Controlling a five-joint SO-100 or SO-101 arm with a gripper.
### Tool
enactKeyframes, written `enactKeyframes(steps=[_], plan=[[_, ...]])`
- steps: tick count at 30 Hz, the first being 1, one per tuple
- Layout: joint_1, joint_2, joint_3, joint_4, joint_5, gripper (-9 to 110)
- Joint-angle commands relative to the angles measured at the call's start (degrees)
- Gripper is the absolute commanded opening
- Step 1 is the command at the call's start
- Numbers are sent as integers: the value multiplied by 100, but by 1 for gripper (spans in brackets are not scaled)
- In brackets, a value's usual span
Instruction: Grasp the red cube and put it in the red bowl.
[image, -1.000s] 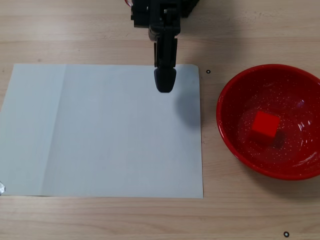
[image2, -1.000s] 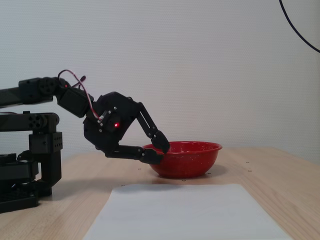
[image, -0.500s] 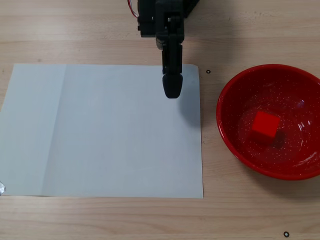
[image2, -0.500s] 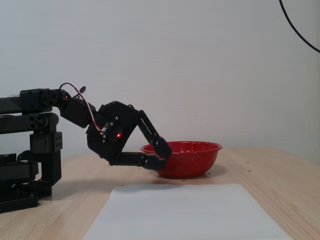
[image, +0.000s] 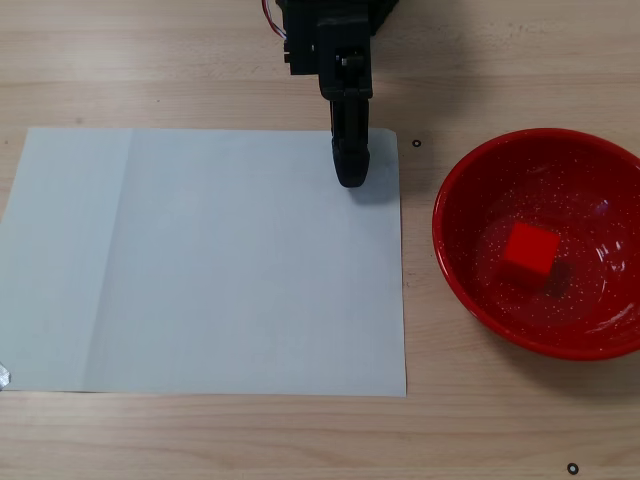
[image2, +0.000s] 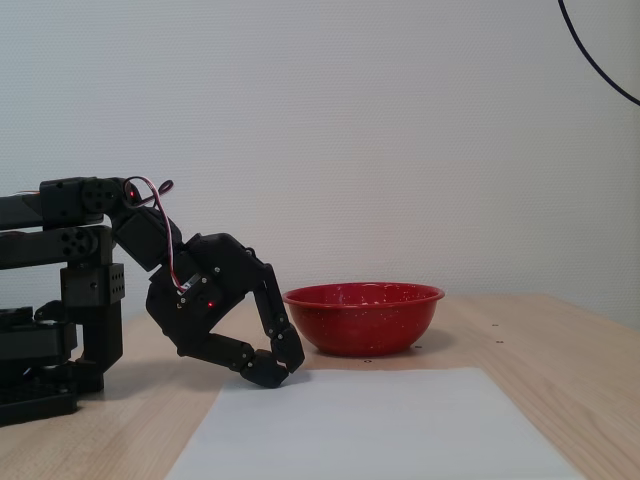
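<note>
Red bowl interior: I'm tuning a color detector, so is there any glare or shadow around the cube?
In a fixed view from above, the red bowl shows pale glare streaks at right and around the red cube, which casts a soft dark shadow to its lower right; in the side fixed view the bowl's wall hides the interior.

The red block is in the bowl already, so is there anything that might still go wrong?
Not much. The red cube already lies inside the red bowl. The gripper rests shut, low over the white paper, so a careless move might drag or crumple the sheet. A wide swing toward the bowl might also bump it.
</note>
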Motion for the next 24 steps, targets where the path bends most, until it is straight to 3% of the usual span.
enactKeyframes(steps=[1,24], plan=[[-62,70,35,35,97,0],[-167,62,35,141,272,0]])
